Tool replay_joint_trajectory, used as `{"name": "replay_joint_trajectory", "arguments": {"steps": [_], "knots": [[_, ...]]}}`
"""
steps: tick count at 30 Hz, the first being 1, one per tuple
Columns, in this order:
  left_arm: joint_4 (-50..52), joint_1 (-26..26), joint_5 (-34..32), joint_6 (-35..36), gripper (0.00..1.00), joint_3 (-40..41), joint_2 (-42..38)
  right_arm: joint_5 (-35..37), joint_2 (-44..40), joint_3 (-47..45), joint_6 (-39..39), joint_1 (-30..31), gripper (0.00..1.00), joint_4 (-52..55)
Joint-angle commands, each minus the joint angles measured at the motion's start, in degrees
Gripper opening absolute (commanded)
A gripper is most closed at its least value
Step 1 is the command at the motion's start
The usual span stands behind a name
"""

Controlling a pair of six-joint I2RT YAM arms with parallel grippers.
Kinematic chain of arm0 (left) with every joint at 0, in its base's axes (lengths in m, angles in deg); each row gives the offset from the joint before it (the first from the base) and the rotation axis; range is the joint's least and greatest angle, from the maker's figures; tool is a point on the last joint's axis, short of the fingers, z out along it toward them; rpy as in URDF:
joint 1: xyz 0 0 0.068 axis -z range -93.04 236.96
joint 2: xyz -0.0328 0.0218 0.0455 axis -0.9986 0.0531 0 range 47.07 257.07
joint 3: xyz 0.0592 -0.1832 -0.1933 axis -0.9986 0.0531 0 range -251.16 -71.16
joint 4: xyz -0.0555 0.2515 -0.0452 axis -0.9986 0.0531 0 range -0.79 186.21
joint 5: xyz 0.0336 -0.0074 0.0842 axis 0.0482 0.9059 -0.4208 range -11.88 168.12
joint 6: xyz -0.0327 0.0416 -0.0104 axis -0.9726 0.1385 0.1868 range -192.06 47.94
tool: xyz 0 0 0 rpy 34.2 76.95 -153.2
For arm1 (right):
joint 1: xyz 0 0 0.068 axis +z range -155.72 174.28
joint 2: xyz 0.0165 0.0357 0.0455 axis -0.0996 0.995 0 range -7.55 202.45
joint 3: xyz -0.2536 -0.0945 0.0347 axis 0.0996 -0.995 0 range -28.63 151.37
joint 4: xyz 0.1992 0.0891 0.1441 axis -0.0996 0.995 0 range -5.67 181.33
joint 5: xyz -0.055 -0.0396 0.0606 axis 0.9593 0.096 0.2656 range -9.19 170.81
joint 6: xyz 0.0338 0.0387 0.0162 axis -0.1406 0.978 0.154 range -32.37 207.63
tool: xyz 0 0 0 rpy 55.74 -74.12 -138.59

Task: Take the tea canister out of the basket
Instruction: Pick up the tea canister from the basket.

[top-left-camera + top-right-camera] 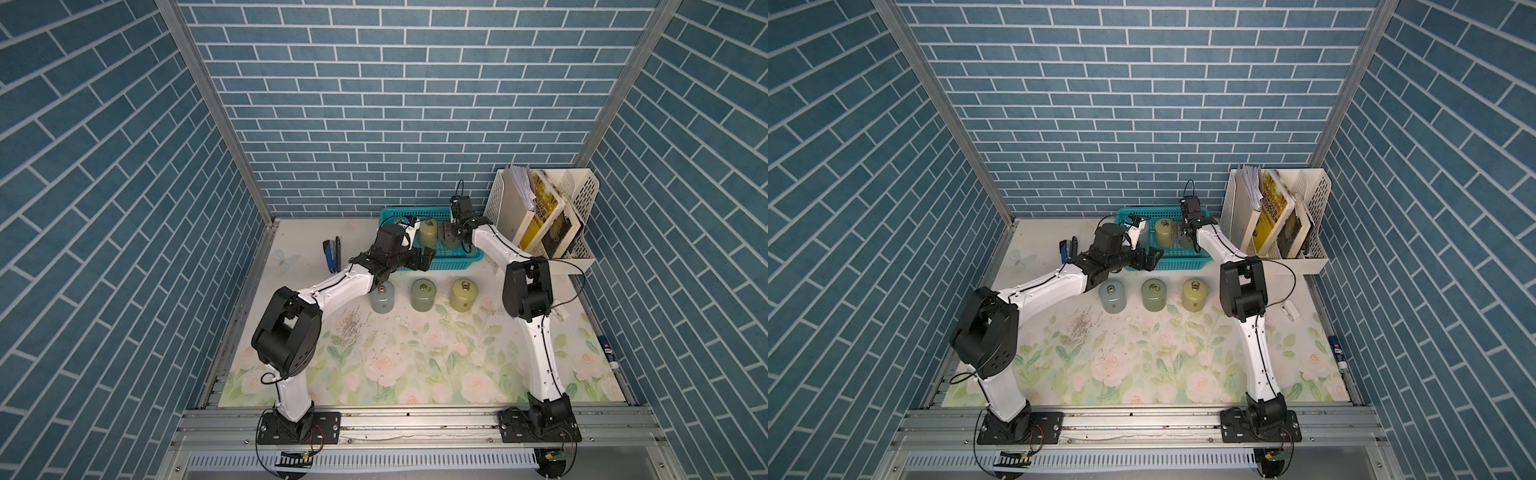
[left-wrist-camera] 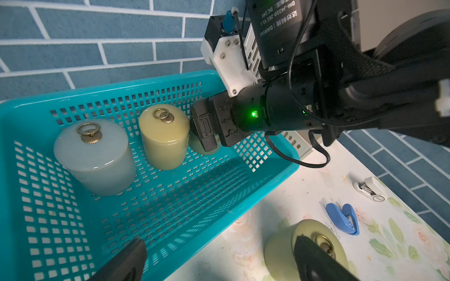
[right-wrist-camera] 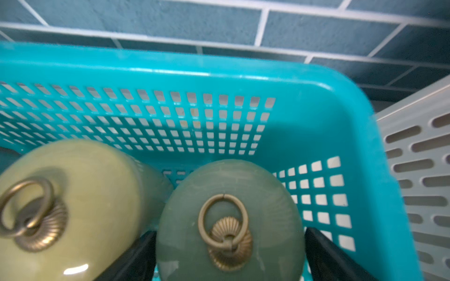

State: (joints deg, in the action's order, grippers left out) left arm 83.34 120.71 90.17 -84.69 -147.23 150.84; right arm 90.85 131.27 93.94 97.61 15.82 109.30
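Right gripper [image 3: 230, 258] jaws straddle green canister [image 3: 229, 219], contact unclear; left gripper [image 2: 219, 262] wide.

The basket [image 2: 265, 180] was smooth, glossy teal plastic with perforated mesh. The canisters [image 2: 163, 136] had a glossy, stone-like glazed finish. Their ring pulls [image 3: 225, 233] were brass-toned ribbed metal.

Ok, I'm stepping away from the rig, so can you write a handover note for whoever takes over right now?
Left gripper: open, empty, over the front rim of the basket.
Right gripper: jaws straddle the dark green tea canister in the basket; grip not confirmed.
Also in the basket: pale grey canister, yellow-green canister.
Done: three canisters stand on the table in front.
To do: close, lift the dark green one out.
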Motion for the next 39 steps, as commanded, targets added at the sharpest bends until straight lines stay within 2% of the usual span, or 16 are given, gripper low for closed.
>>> {"name": "replay_joint_trajectory", "arguments": {"steps": [1, 14, 19, 23, 26, 29, 30, 35, 39], "knots": [[-0.7, -0.2, 0.8, -0.1, 1.0, -1.7, 0.1, -2.5, 2.0, 1.9, -1.1, -0.7, 0.94, 1.7], [-0.3, -0.1, 0.0, -0.2, 1.0, -1.5, -0.3, -6.0, 4.7, 3.9, -3.6, -1.6, 0.88, 0.1], [0.0, -0.1, -0.4, -0.5, 1.0, -1.4, -0.6, -7.0, 4.7, 3.4, -3.9, -1.9, 0.71, -0.6], [0.1, 0.0, -0.6, -0.6, 1.0, -1.3, -1.1, -7.0, 1.3, -1.0, -4.1, -1.9, 0.52, -3.1], [0.2, 0.2, -0.6, -0.6, 1.0, -1.1, -1.6, -6.7, -2.6, -5.9, -4.1, -1.9, 0.26, -5.8], [0.5, 0.6, -0.6, -0.3, 1.0, -0.7, -2.7, -7.0, -6.2, -10.1, -4.0, -1.7, 0.11, -7.5], [0.7, 0.6, -0.3, -0.4, 1.0, -0.6, -3.3, -7.3, -7.5, -11.5, -4.1, -1.5, 0.02, -8.0], [0.3, 0.7, -0.3, -0.8, 1.0, 1.5, -8.2, -7.7, -14.2, -18.5, -4.7, 0.0, 0.0, -10.7], [4.1, 0.6, -1.1, 1.4, 1.0, 1.9, -10.7, -6.1, -19.1, -21.6, -5.4, 1.3, 0.0, -11.4]]}}
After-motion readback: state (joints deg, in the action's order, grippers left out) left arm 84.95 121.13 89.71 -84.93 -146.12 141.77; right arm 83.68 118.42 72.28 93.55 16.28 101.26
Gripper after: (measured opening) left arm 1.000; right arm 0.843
